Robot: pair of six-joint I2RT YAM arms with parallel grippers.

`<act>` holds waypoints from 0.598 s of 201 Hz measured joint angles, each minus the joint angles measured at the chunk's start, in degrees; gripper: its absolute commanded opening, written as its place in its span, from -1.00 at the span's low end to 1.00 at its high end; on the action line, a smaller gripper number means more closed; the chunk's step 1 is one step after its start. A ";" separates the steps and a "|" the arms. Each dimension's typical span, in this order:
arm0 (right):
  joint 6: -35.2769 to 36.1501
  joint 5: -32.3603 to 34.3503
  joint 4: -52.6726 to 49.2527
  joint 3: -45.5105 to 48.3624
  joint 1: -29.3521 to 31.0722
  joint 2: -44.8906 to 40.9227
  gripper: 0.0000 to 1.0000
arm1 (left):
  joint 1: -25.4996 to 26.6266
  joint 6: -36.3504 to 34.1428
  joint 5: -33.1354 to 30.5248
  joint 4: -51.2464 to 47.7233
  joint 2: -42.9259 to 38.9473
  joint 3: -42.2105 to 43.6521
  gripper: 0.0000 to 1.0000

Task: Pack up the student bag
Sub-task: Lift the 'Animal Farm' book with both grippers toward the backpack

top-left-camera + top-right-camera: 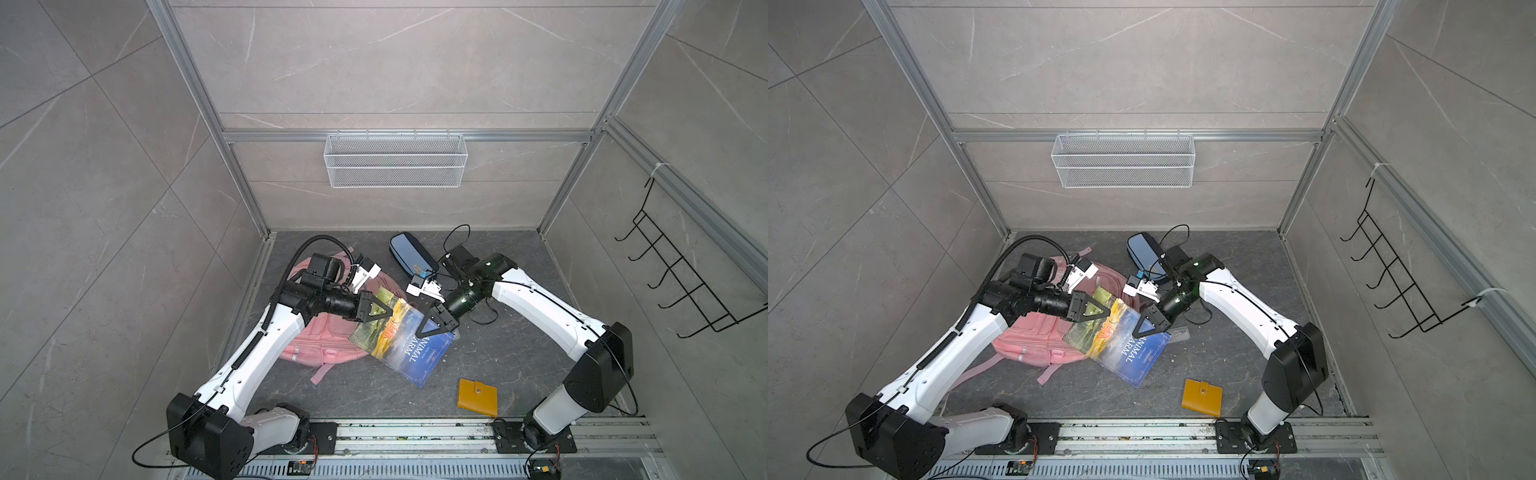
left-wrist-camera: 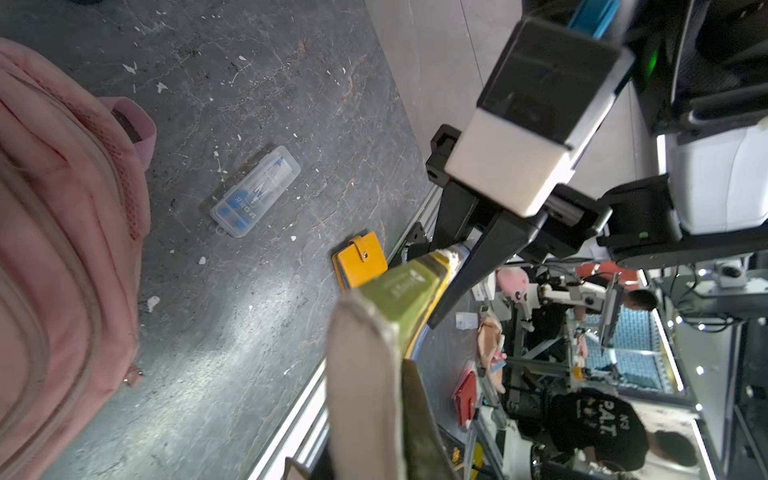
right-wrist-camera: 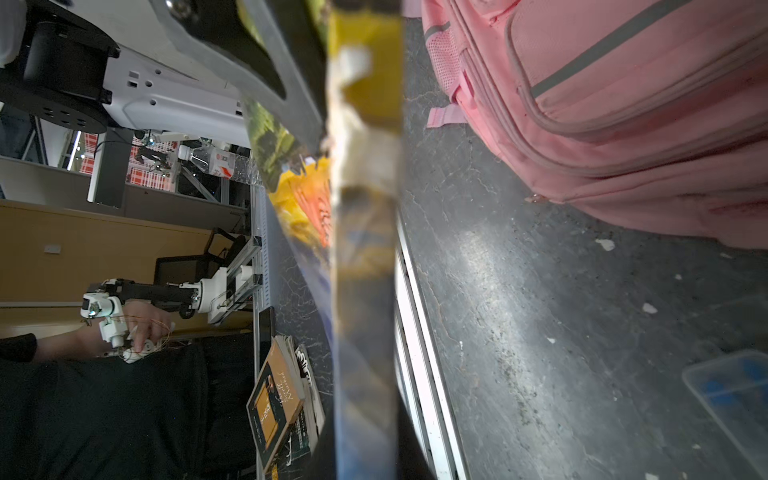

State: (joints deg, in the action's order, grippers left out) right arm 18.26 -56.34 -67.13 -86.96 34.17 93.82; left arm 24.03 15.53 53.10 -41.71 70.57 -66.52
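Note:
The student bag [image 1: 320, 340] [image 1: 1034, 336] is a pink backpack lying flat on the dark floor at the left, partly under my left arm. A book [image 1: 399, 345] [image 1: 1121, 345] with a landscape cover and a blue lower part hangs tilted over the bag's right edge. My left gripper [image 1: 388, 312] [image 1: 1106, 312] is shut on the book's upper left edge. My right gripper [image 1: 422, 330] [image 1: 1138, 330] is shut on its upper right edge. The left wrist view shows the book [image 2: 374, 332] edge-on beside the bag [image 2: 62, 249]. The right wrist view shows the book [image 3: 365, 291] with the bag [image 3: 623, 104] beyond it.
A light-blue and navy pencil case [image 1: 411, 251] lies behind the book. A yellow wallet [image 1: 478, 397] lies at the front right. A clear plastic box [image 2: 255, 191] [image 1: 1179, 332] rests under my right arm. A wire basket [image 1: 395, 160] hangs on the back wall, a black hook rack [image 1: 685, 282] at the right.

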 measured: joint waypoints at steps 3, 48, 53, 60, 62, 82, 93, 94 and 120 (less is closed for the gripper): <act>0.02 0.11 -0.20 -0.26 0.00 0.09 -0.84 | -0.02 0.07 -0.02 0.04 -0.09 0.00 -1.00; -7.76 0.39 6.95 -3.48 -2.49 0.72 0.48 | 0.26 2.71 -2.10 1.57 -1.90 0.87 -1.00; -9.07 0.17 9.38 -2.97 -3.37 0.22 0.56 | 0.24 3.34 -2.47 1.79 -1.99 1.14 -1.00; -12.02 -0.09 13.44 -1.49 -4.83 -0.92 0.66 | -0.17 4.66 -3.10 2.64 -2.16 1.66 -1.00; -13.84 -0.15 14.78 -0.79 -5.51 -1.44 0.67 | -0.42 5.31 -3.28 3.10 -2.25 1.86 -1.00; -24.28 -1.33 28.63 7.67 -11.52 -7.04 0.76 | -3.04 11.04 -4.44 9.18 -3.50 4.22 -1.00; -31.01 -1.84 36.39 12.96 -15.23 -10.34 0.79 | -4.31 14.19 -4.74 13.42 -4.31 5.42 -1.00; -31.30 -1.84 37.29 13.53 -15.54 -10.67 0.79 | -4.44 14.56 -4.79 13.84 -4.35 5.51 -1.00; -45.90 -2.71 56.26 24.92 -19.37 -15.76 0.83 | -5.97 20.94 -5.03 22.99 -4.48 5.84 -1.00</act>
State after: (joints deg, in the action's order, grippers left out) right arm -27.64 -59.05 -10.87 -62.04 14.81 78.06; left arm 18.06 36.47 48.07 -18.72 66.08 -60.69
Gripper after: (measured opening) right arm 0.912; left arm 0.108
